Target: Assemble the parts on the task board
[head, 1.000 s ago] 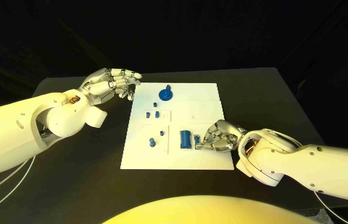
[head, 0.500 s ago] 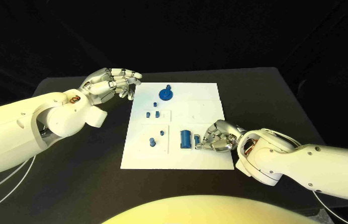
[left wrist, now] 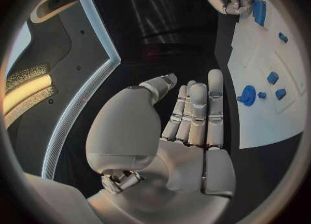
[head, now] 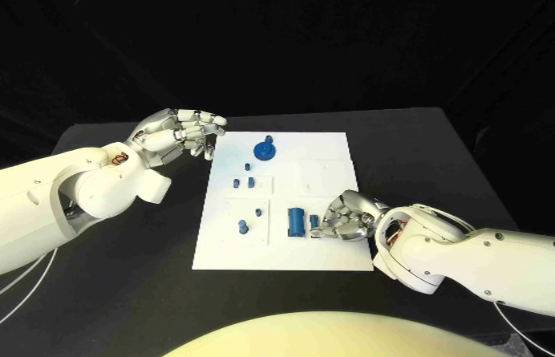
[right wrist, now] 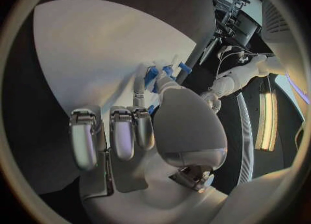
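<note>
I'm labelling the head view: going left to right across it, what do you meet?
Left silver hand → round blue part with a knob on the white task board → right silver hand.

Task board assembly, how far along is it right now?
Early, by the look of it. Several blue parts, like the round part at the far end, sit scattered on the task board, none visibly joined. The right hand has its fingers on the small part beside the large block. The left hand hovers off the board.

White task board [head: 330, 152] lies flat mid-table, small blue parts [head: 297, 221] scattered over its left half.
</note>
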